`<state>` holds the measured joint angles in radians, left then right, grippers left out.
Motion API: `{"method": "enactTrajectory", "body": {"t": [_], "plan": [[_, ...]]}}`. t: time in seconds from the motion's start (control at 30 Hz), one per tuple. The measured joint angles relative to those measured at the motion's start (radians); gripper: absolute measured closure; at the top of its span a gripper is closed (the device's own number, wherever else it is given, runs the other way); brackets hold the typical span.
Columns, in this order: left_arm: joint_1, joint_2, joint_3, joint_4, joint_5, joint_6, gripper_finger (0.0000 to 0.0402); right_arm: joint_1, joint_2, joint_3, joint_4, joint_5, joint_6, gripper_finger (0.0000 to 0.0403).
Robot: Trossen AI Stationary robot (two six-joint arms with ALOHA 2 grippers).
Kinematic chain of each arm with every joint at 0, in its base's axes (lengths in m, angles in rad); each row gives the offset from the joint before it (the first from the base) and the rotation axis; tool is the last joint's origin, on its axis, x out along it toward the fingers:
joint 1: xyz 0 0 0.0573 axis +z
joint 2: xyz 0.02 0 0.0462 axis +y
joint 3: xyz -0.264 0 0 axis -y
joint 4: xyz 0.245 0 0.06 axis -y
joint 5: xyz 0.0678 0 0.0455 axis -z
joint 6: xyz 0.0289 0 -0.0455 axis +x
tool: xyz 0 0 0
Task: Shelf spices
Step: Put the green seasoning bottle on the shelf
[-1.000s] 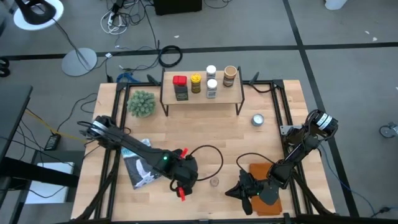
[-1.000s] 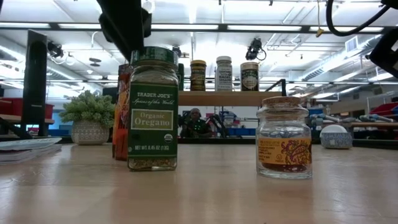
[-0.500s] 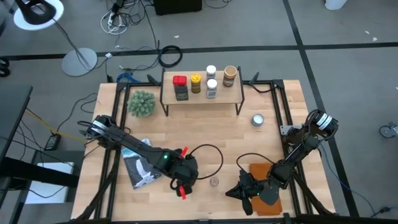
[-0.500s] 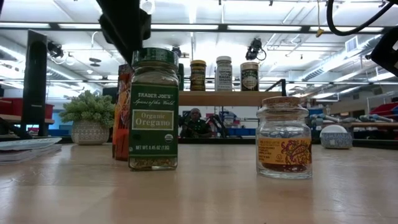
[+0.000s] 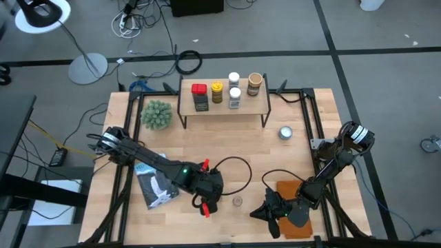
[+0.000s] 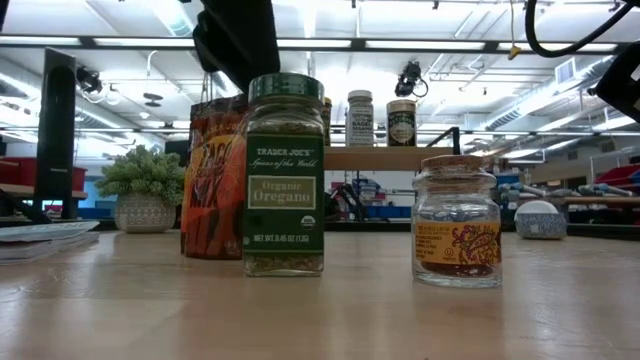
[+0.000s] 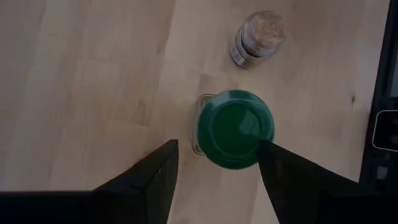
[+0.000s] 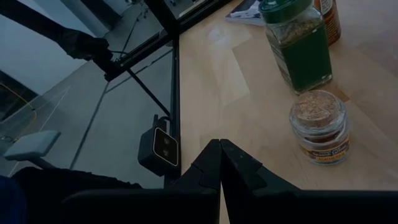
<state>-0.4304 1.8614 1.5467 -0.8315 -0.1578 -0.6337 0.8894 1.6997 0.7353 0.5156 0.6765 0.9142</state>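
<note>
A green-lidded oregano jar (image 6: pixel 284 180) (image 7: pixel 235 129) (image 8: pixel 297 43) stands upright on the table, near its near edge. My left gripper (image 5: pixel 207 196) (image 7: pixel 217 146) is right above it, open, one finger on either side of the lid. A small cork-topped glass jar (image 6: pixel 457 235) (image 5: pixel 238 201) stands just to its right. An orange-red spice pack (image 6: pixel 212 180) stands behind the oregano. The shelf (image 5: pixel 224 109) at the far edge carries several spices (image 5: pixel 217 91). My right gripper (image 5: pixel 272 212) (image 8: pixel 219 149) waits shut at the near edge. My left gripper comes at the oregano jar from above, pointing down. One finger (image 7: pixel 273 168) lies against the rim of the green lid (image 7: pixel 264 140); the other finger (image 7: pixel 165 165) stands off it with a small gap. The jar stays upright with its base on the table.
A fuzzy green plant ball (image 5: pixel 157 115) sits left of the shelf and a round silvery tin (image 5: pixel 285 132) to its right. A booklet (image 5: pixel 155 189) lies under the left arm. A brown pad (image 5: pixel 298 220) lies by the right gripper. A black cable (image 5: pixel 234 169) loops over the table's middle.
My left gripper has moved a little toward the table's right edge. The oregano jar has slid with it, still upright, toward the cork-topped jar. That has uncovered more of the orange-red pack behind it.
</note>
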Motion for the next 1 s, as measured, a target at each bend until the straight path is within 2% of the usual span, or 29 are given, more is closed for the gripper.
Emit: {"method": "enactTrajectory", "body": {"t": [0.33,1.0], "plan": [[-0.001,0.000,0.000,0.007,0.002,0.079,0.0178,0.000,0.000,0.000,-0.001,-0.001,0.000,0.0396],[0.000,-0.001,0.000,0.164,0.005,0.156,0.0176,0.000,0.000,0.000,0.000,-0.002,0.000,0.0396]]}}
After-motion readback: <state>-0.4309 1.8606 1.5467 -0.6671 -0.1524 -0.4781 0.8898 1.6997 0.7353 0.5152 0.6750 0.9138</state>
